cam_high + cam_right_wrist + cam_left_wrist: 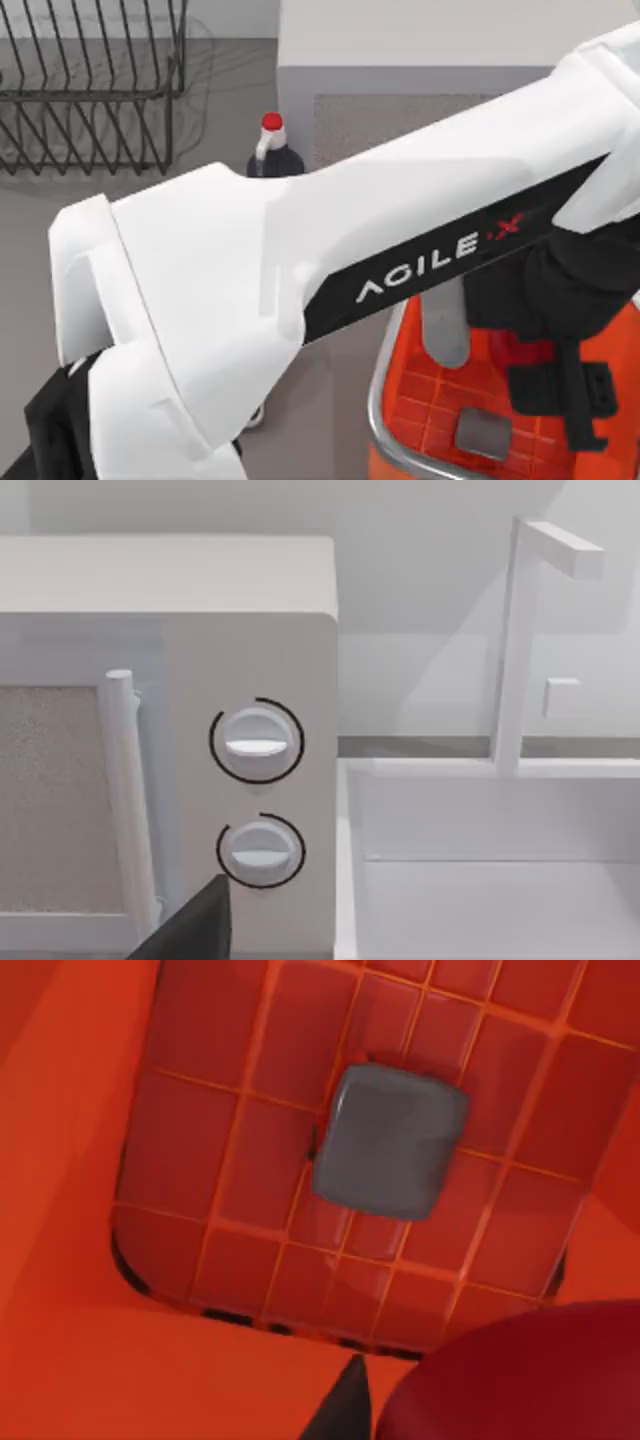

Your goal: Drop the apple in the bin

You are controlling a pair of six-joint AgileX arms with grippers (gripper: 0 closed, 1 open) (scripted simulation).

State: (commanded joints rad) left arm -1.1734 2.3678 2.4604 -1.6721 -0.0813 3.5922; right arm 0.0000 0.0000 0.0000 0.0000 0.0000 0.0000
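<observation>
left gripper (560,360) over bin (385,400) at tabletop's lower right edge, clamped on apple (520,1380) | apple above bin floor, not released | left: let go | right gripper (190,925) parked facing microwave (170,740), fingers: cannot tell

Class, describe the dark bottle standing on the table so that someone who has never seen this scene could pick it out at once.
Start in the top view at the wire rack at the far left of the table. Just to its right, before the white box-shaped appliance, stands the dark bottle. Its red cap and white neck set it apart from the grey and white things around it.
</observation>
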